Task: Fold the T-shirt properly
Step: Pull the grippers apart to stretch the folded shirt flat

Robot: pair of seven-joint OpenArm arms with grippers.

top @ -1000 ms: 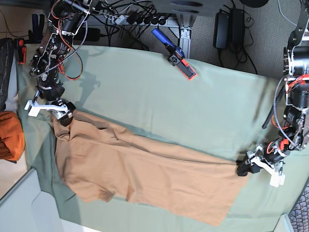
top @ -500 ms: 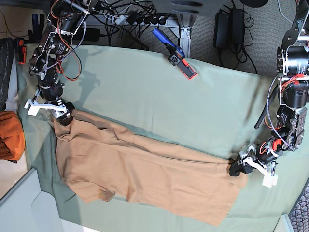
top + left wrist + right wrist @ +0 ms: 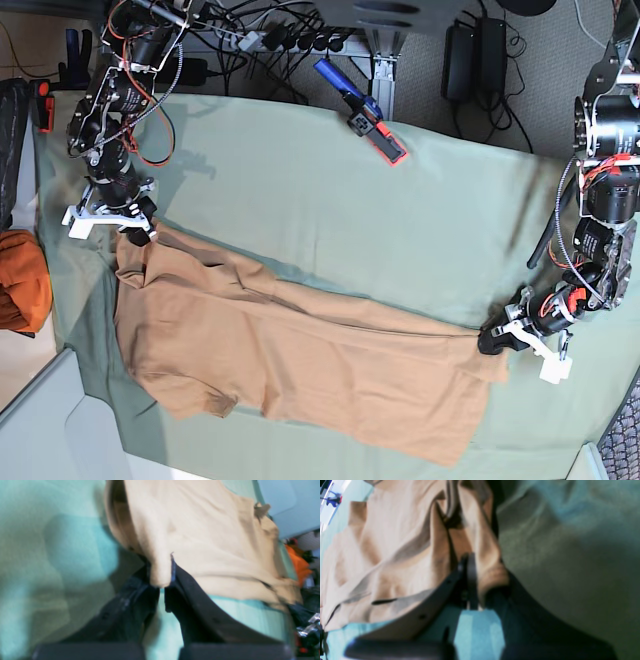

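In the base view we see the T-shirt point(image 3: 300, 365) on the green-draped bench point(image 3: 420, 210), long axis slanting from upper left to lower right. Left wrist view: left gripper point(image 3: 162, 590) jaws pinch its edge. Right wrist view, blurred: right gripper point(image 3: 475, 580) jaws seemingly clamp a fold

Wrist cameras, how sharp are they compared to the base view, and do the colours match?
Left wrist view: soft and smeared, the T-shirt washed out to pale cream, the green cloth tinted turquoise. Right wrist view: equally blurry, with dark shadow in the shirt folds. Base view: crisp, evenly lit, truer tan and sage.
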